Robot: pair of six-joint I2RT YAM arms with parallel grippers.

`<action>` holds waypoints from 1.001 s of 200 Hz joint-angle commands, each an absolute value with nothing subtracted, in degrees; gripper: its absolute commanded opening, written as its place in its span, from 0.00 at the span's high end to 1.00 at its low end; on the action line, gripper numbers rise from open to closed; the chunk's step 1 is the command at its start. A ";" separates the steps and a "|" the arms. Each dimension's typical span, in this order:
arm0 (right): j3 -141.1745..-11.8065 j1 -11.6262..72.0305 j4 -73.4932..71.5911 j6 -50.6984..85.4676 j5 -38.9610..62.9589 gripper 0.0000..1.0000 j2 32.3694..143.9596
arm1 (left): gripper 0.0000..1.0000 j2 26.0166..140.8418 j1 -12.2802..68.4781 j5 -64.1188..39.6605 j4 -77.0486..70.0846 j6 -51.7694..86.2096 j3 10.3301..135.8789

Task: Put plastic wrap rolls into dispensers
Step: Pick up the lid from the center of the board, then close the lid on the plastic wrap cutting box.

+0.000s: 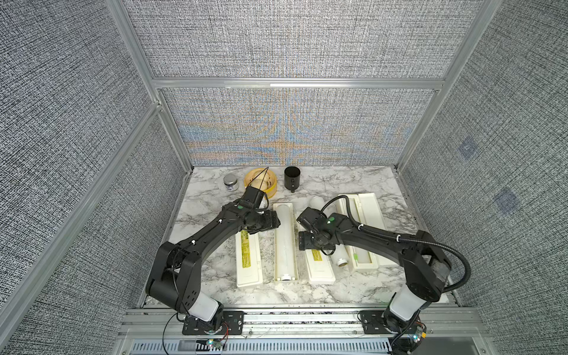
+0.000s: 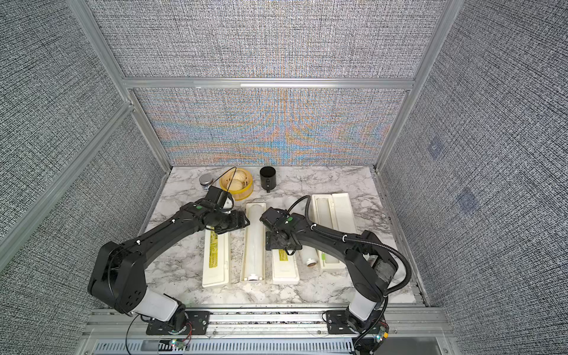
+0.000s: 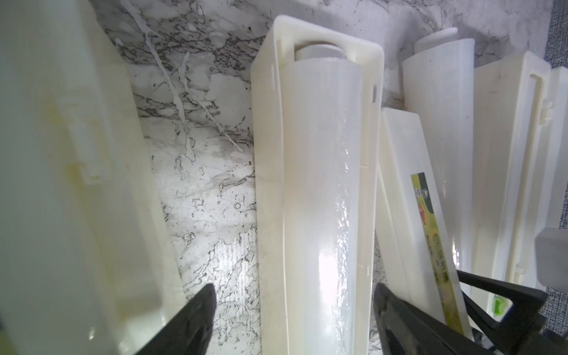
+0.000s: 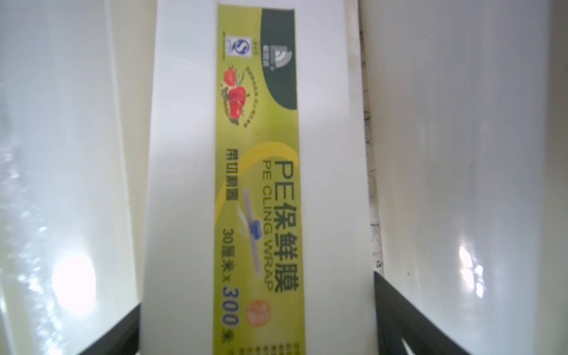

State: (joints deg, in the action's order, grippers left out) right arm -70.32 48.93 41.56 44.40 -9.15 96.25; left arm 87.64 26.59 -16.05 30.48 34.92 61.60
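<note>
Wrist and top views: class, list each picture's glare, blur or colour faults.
Left wrist: bright glare on the roll, near dispenser out of focus. Right wrist: label slightly soft, glare blobs either side. Both top views: rainbow moiré on the back wall.

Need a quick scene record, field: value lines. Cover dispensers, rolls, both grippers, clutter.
left dispenser: closed, label up
middle dispenser: open, roll lying inside, labelled lid lying detached beside it
loose roll: on the table, between that lid and the right dispenser
right dispenser: open, contents unclear
left gripper: open, jaws either side of the middle dispenser
right gripper: open, jaws either side of the labelled lid
back of table: jar, yellow steamer, black cup
</note>
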 commanded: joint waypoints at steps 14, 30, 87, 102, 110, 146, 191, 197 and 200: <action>-75.48 49.38 43.20 43.80 -8.44 0.10 96.77 | 0.20 86.19 25.81 -20.94 24.57 37.26 59.48; -78.19 49.99 42.72 43.72 -8.00 0.11 98.11 | 0.20 85.56 24.70 -22.00 23.94 38.36 58.71; -83.93 53.22 39.02 44.99 -10.55 0.13 103.09 | 0.20 83.77 20.41 -24.41 22.38 40.79 56.35; -84.60 54.32 39.29 44.80 -13.71 0.13 103.18 | 0.20 83.33 19.50 -24.42 22.32 41.39 55.48; -84.71 54.71 39.05 44.50 -14.83 0.13 103.05 | 0.20 83.00 19.03 -24.51 22.15 41.61 55.00; -86.23 56.08 38.33 42.29 -16.68 0.13 103.83 | 0.20 81.84 17.01 -24.43 22.32 41.92 54.07; -88.84 57.19 37.11 40.46 -14.19 0.13 108.20 | 0.18 81.20 15.88 -25.88 20.39 43.27 52.79; -89.39 57.26 37.52 40.36 -13.94 0.13 108.80 | 0.18 81.21 15.86 -26.39 19.89 43.58 52.50; -89.81 57.35 37.78 40.34 -13.89 0.13 109.04 | 0.18 81.28 15.75 -26.59 19.60 43.67 52.40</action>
State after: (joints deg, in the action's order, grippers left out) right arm -87.90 56.97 38.54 41.54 -14.28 107.70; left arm 81.32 16.12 -24.86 22.26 42.50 53.10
